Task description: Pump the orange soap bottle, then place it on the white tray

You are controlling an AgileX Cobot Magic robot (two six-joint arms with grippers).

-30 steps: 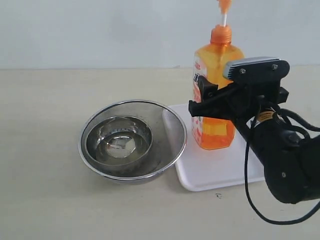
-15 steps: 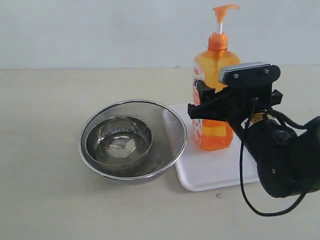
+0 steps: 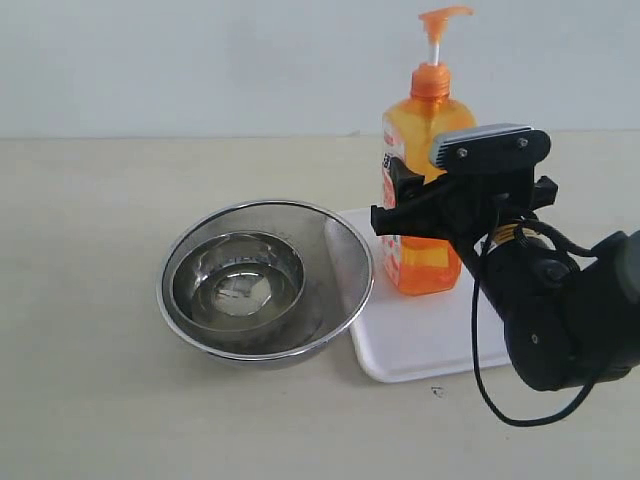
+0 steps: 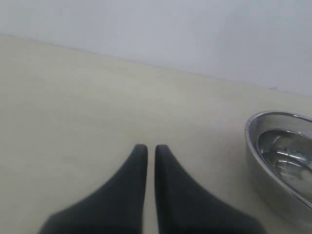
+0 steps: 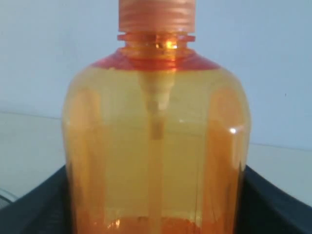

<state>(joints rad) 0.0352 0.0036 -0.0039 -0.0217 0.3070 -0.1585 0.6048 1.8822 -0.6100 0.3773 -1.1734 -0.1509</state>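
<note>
While upright, bottle point(image 3: 425, 262) within end effector point(image 3: 412, 205)

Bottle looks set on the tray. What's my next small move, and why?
Probably open the right gripper to release: the bottle appears to stand upright on the tray, with the fingers at both sides of it.

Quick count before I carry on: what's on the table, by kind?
Steel bowls: 2, one nested in the other
Orange bottle: 1
White tray: 1
Total: 4
</note>
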